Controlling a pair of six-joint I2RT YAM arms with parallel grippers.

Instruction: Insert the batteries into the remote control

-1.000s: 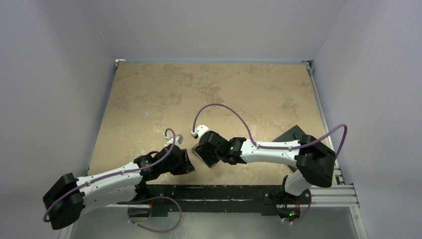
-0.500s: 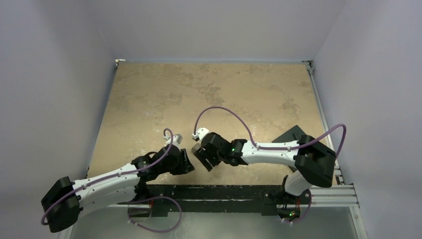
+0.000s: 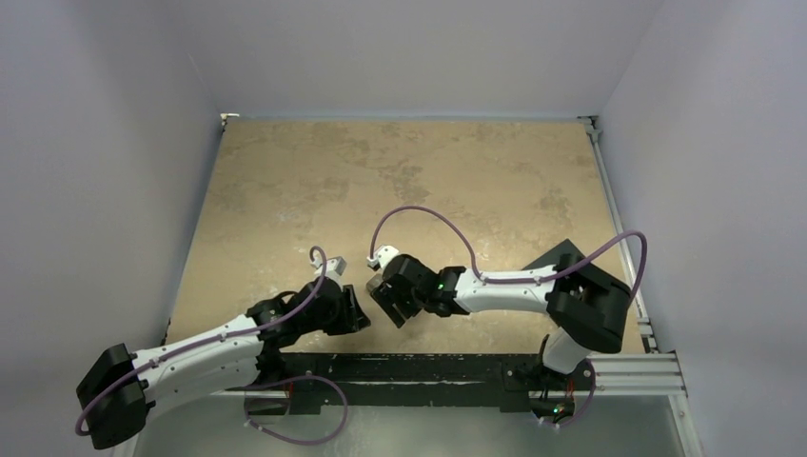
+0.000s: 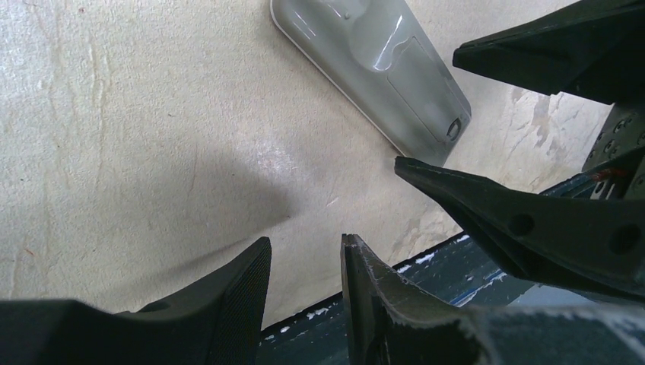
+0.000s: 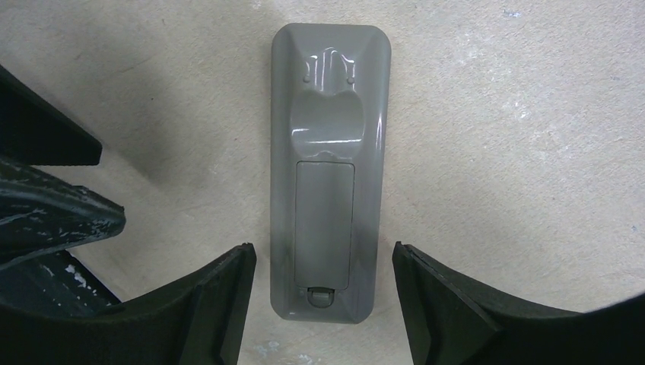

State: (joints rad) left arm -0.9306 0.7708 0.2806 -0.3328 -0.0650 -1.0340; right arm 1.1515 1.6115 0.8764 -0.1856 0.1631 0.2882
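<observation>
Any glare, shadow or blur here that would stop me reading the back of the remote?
Right wrist view: sharp, mild glare on the remote control near its rounded dip, cover seam legible. Left wrist view: bright streak on the remote's glossy end, a broad shadow on the table, nothing hidden. Top external view: even but dim light, remote not discernible from above.

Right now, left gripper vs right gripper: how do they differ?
Gap: the left gripper stands narrowly open; the right gripper stands wide.
Position: the right gripper straddles the battery-cover end of the remote control, with gaps on both sides; the left gripper has only bare table between its fingers.
Shared: both hold nothing, and both are close to the remote control.
</observation>
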